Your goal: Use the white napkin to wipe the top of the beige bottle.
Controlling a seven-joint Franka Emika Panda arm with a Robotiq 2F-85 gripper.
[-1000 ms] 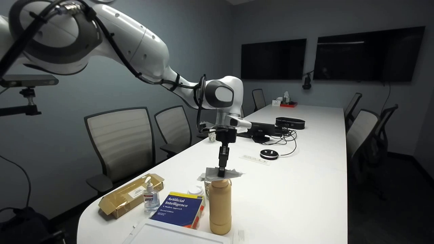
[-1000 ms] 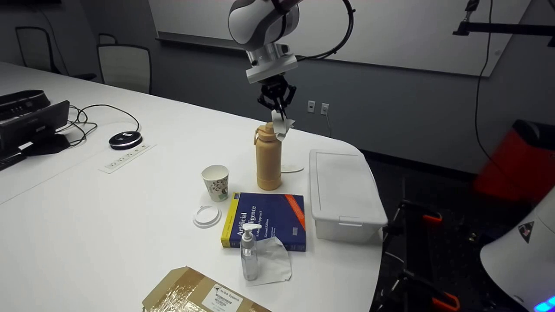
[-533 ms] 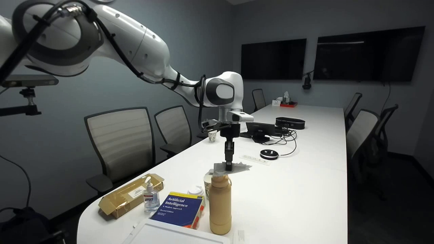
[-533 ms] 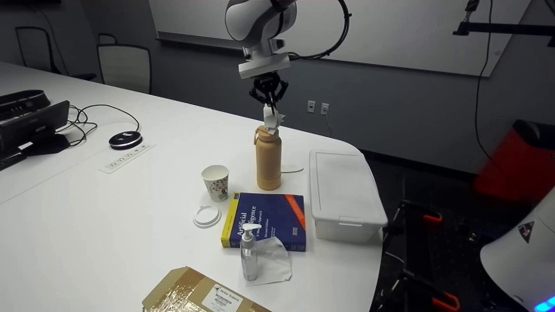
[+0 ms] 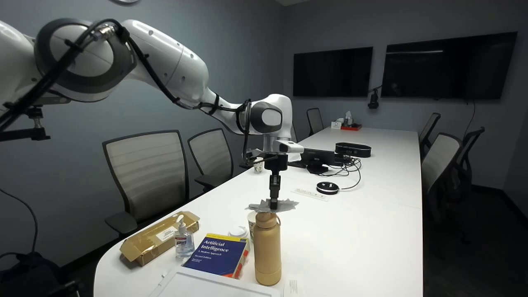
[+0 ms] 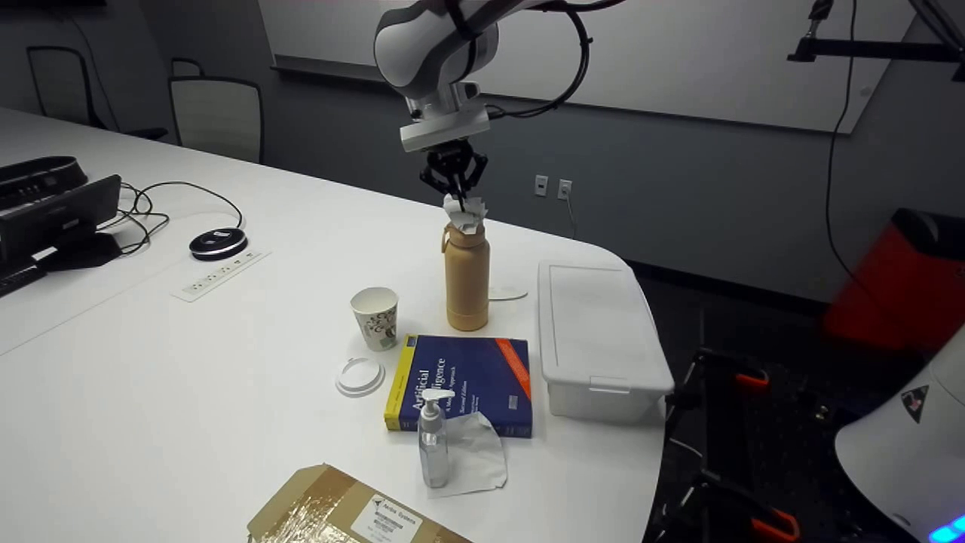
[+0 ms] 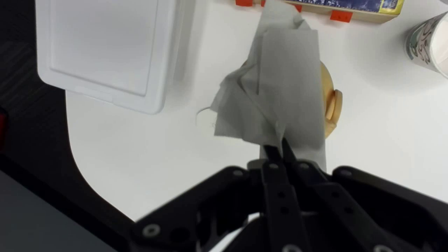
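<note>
Seemingly tight gap, bottle to book

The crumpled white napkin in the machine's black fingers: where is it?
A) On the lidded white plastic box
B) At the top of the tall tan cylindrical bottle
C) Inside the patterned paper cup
B: in both exterior views the white napkin, pinched in the black gripper, is at the top of the tan bottle.

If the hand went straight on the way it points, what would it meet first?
Likely the top of the bottle, through the napkin gripped in the downward-pointing hand; the napkin hides the exact spot, and any gap is hard to judge.
</note>
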